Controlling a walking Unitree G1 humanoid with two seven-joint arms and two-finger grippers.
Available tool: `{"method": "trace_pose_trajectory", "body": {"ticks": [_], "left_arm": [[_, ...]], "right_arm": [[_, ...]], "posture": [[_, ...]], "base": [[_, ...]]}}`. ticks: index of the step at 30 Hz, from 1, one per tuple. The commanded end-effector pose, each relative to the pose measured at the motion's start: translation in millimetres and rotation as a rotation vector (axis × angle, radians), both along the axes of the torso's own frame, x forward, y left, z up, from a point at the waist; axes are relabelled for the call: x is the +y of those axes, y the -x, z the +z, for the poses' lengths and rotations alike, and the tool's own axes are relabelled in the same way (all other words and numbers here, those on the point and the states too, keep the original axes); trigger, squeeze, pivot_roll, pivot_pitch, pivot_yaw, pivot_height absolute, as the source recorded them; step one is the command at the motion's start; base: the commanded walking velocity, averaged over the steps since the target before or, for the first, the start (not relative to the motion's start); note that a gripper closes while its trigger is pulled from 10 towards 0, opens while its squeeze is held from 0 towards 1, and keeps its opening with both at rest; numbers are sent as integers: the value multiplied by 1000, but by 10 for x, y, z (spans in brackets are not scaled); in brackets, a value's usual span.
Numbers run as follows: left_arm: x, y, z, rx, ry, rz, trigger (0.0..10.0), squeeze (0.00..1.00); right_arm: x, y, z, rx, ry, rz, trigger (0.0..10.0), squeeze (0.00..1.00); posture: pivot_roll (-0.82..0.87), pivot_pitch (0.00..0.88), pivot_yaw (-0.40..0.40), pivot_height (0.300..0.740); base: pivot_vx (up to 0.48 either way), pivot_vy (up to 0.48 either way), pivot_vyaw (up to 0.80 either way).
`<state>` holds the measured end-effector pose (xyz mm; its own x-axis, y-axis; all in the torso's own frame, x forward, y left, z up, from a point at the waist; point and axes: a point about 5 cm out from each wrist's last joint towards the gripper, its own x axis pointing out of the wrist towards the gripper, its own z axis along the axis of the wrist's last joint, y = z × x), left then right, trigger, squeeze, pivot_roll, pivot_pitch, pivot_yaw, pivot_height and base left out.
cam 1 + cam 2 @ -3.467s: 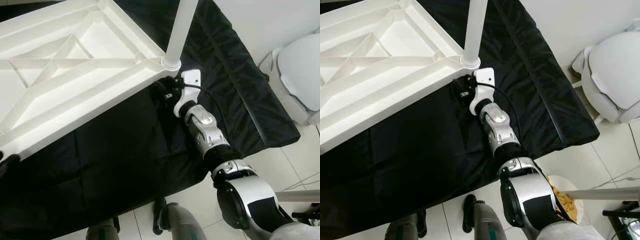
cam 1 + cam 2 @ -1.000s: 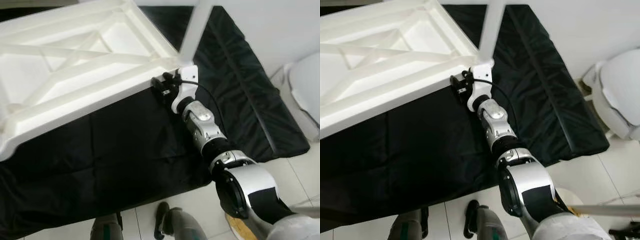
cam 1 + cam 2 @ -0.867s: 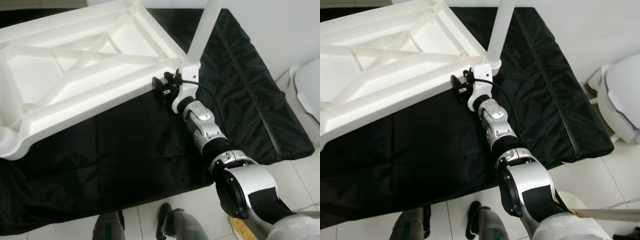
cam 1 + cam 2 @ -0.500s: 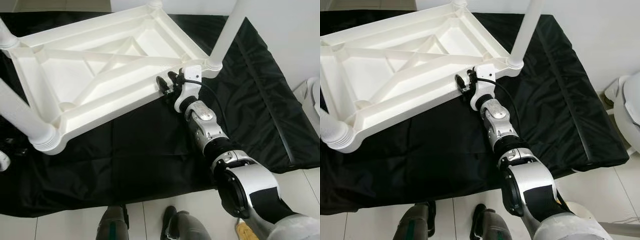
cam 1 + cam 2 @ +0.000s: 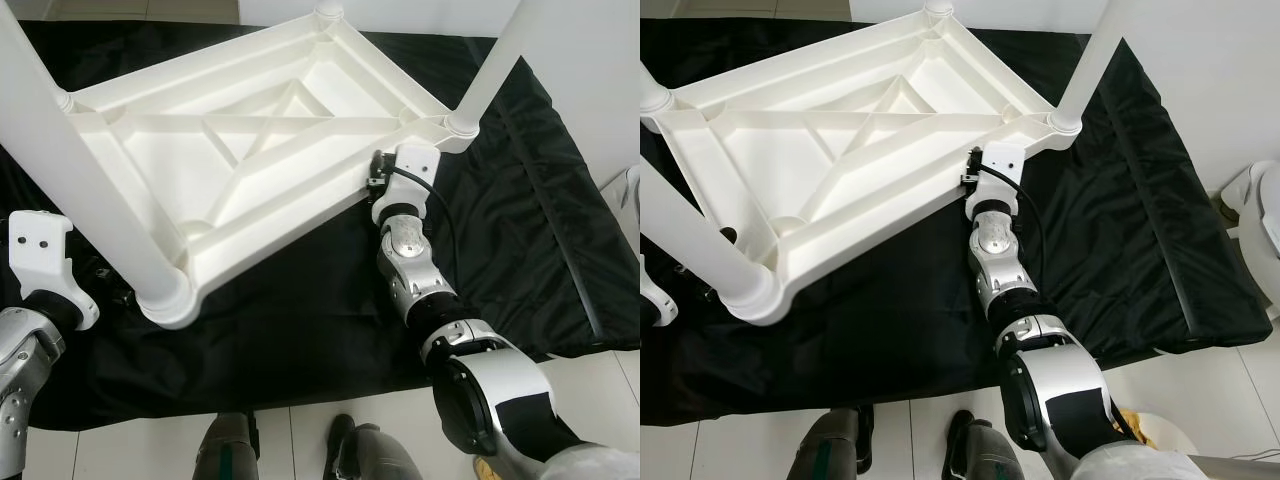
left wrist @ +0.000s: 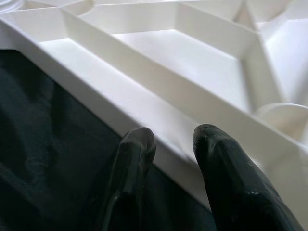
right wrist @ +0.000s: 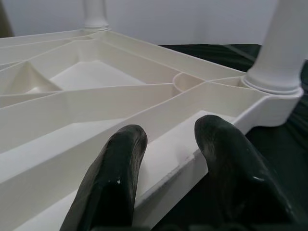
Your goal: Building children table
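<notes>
A white plastic children's table (image 5: 262, 222) lies upside down on a black cloth (image 5: 300, 300), its ribbed underside facing up. Several white legs stand up from its corners, one close at the near left (image 5: 90, 190) and one at the right (image 5: 495, 60). My right gripper (image 7: 168, 132) is open at the near rim, just beside the right corner; one finger (image 7: 113, 168) is inside the rim and the other outside. It also shows from above, my right gripper (image 5: 968, 170). My left gripper (image 6: 171, 134) is open astride the rim near the near-left corner, holding nothing.
The black cloth covers a low surface whose front edge drops to a white tiled floor (image 5: 600, 370). A white rounded object (image 5: 1260, 215) stands at the far right. My own feet (image 5: 230, 450) show at the bottom.
The view has swung back, so the whole table and my left arm now show. My right gripper has shifted a little at the rim beside the right corner.
</notes>
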<state>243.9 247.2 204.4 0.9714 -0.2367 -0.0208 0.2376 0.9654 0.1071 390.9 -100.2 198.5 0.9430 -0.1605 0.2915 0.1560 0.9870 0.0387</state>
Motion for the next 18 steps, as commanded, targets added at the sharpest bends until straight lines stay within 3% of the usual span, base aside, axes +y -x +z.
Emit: {"method": "trace_pose_trajectory", "body": {"ticks": [1,7,14,18], "left_arm": [[23,10,-46,34,-1,10,10000,0],[47,5,-91,58,-5,18,10000,0],[37,-13,-125,69,-16,16,10000,0],[25,-23,-149,76,-14,15,10000,0]], "right_arm": [[-244,45,-238,78,-20,-134,10000,0],[-474,82,-174,26,-43,-307,10000,0],[-623,120,-145,-1,-60,-426,10000,0],[-648,105,-203,46,-103,-410,10000,0]], "posture": [[155,239,-38,740],[149,239,-43,740],[141,236,-48,740],[138,233,-51,740]], "base": [[0,0,0],[0,0,0],[0,0,0],[0,0,0]]}}
